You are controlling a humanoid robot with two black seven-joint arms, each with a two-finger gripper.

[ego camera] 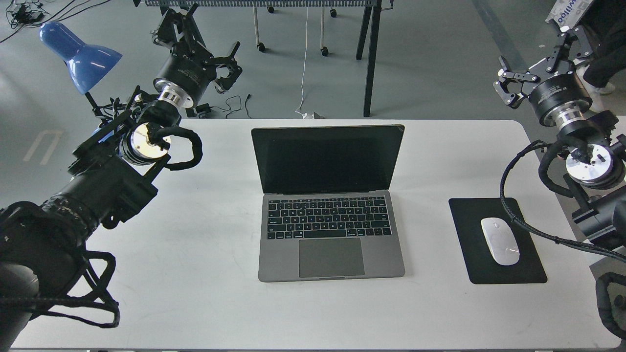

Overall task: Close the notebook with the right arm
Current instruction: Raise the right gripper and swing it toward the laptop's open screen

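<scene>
Two black arms flank a white table (pixel 195 274); the notebook (pixel 330 234), a space-grey laptop, sits at its middle with the lid raised and the black screen facing the near edge; to its right lies a black mouse pad (pixel 469 264) bearing a white mouse (pixel 500 241). The right arm (pixel 587 161) hangs beyond the table's right edge, well apart from the notebook; its right gripper (pixel 530 58) is spread wide, holding nothing. The left gripper (pixel 208 41) is raised past the far left corner, its fingers parted and empty; a blue desk lamp (pixel 78 54) stands just left of it.
</scene>
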